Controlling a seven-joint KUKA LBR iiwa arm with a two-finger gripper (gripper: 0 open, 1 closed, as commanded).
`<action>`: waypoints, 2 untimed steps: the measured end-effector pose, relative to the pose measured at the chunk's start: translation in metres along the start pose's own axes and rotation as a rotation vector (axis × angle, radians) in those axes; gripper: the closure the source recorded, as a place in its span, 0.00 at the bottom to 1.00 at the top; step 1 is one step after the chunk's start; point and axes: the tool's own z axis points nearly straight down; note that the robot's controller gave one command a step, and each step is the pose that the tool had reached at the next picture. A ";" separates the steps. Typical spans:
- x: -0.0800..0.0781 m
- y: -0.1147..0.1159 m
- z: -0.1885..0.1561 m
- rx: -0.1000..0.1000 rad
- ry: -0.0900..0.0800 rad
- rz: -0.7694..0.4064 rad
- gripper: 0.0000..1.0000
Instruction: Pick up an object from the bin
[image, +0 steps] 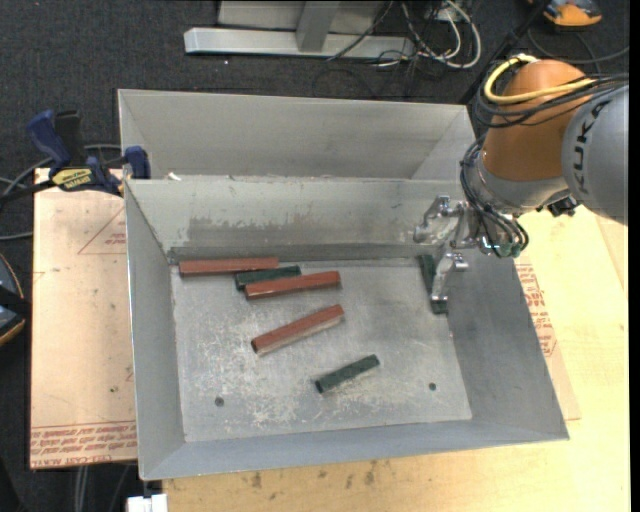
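Note:
My gripper (438, 290) hangs at the right side of the bin, near the back wall, with a dark green bar at its fingers. The other loose things lie to its left. A red-brown bar (292, 285) rests near the back, partly over a short dark green bar (268, 274). Another red-brown bar (298, 329) lies slanted in the middle of the bin. A dark green bar (347, 374) lies slanted toward the front, below and left of the gripper. None of these others touches the gripper.
A third red-brown bar (228, 266) lies along the back wall at the left. The arm with its orange cover reaches in over the right rim. The sloped bin walls stand close to the gripper's right.

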 end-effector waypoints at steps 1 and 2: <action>-0.002 0.000 -0.005 0.001 -0.008 -0.002 0.00; 0.008 0.023 0.050 0.002 -0.013 -0.031 0.00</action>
